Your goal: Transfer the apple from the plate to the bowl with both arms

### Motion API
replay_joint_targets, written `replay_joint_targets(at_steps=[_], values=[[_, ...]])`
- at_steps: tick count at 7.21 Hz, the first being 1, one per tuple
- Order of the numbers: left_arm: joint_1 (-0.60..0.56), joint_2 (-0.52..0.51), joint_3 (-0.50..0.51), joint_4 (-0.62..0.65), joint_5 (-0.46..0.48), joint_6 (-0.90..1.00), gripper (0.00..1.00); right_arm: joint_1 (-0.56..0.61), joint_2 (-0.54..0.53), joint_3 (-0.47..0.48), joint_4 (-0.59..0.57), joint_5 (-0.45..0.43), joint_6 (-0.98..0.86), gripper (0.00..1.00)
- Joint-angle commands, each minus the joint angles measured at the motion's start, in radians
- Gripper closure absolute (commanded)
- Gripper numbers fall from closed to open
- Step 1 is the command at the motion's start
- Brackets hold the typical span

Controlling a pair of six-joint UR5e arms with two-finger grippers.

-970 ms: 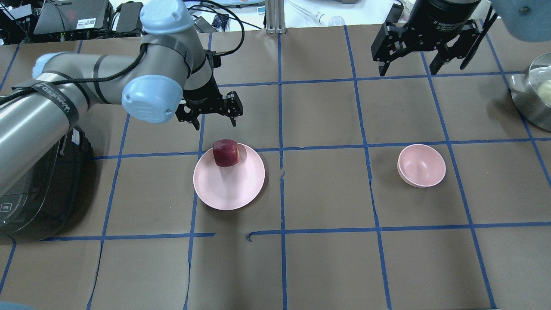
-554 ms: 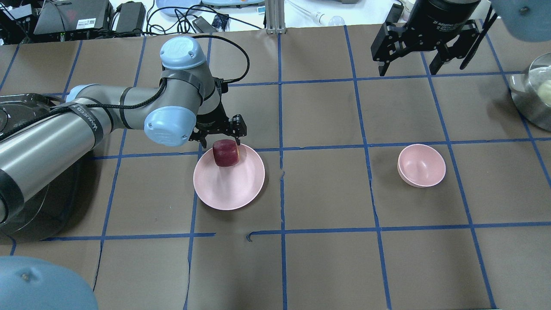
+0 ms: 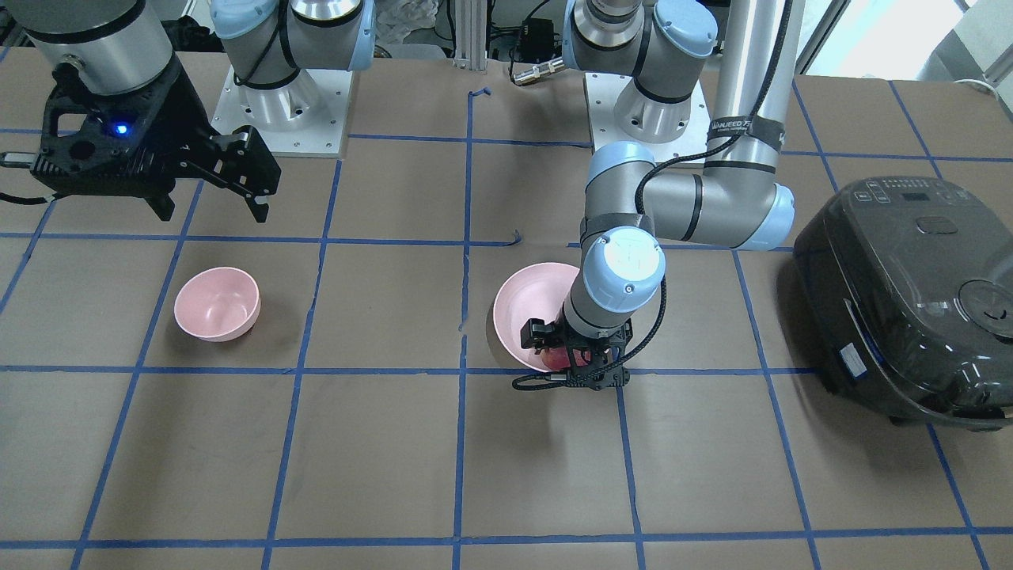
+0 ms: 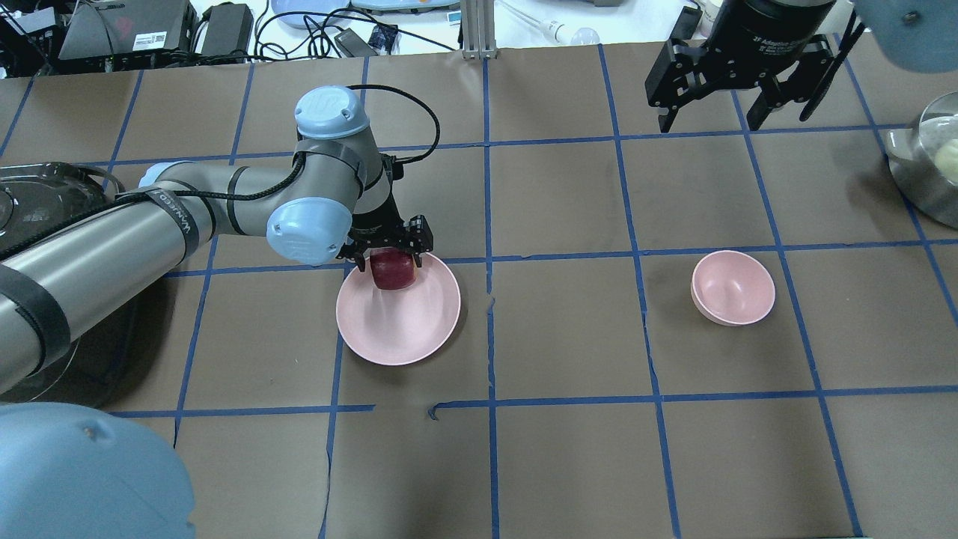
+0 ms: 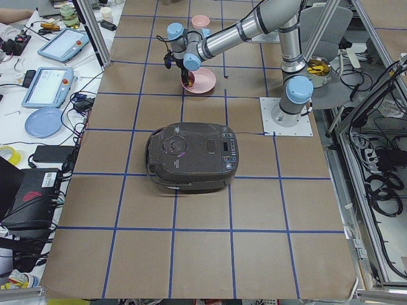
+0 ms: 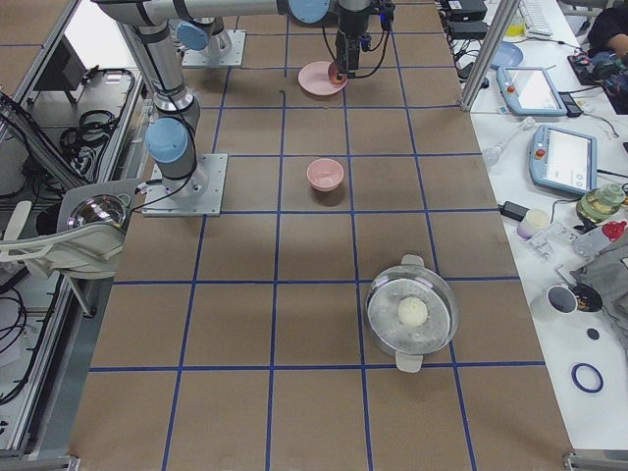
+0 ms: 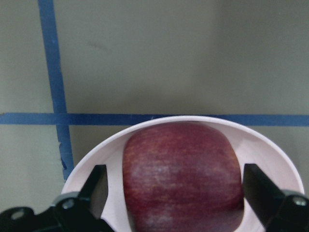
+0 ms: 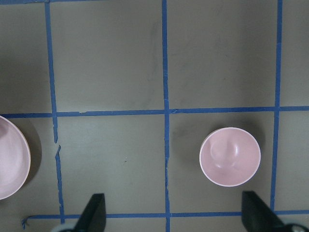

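Left arm has come down in the last second. Its pincer [image 4: 392, 253] was hanging beyond the plate's far rim; now it sits low over the apple [image 4: 394, 275].

- Apple: still on the pink plate [image 4: 397, 329], at the far edge, unmoved.
- Left pincer: spread apart, one of its fingers [image 7: 96, 186] on each side of the apple. The left wrist view shows a strip of plate between only the left finger and the fruit, the right one being right at its edge, so it has hold of nothing yet.
- Right pincer [image 4: 709, 118]: spread wide, empty, parked high beyond the bowl [image 4: 737, 287], same place as a second ago.
- Bowl: empty, well apart from the plate on the table [image 4: 569, 464].

Your approach looks finished; the next call is likely the squeeze. The apple sits close to the rim, so watch for the fingers nudging the plate.
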Motion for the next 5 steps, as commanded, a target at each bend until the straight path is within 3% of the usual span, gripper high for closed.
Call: replay_joint_targets(at_steps=[1, 2, 5], values=[[0.000, 0.002, -0.012, 0.001, -0.007, 0.000, 0.79, 0.000, 0.000, 0.000, -0.002, 0.000, 0.002, 0.00], [0.001, 0.031, -0.016, -0.002, -0.010, 0.015, 1.00, 0.000, 0.000, 0.002, 0.000, 0.000, 0.002, 0.00], [-0.016, 0.151, 0.069, -0.118, -0.078, -0.015, 1.00, 0.000, 0.000, 0.002, 0.002, -0.006, 0.001, 0.00]])
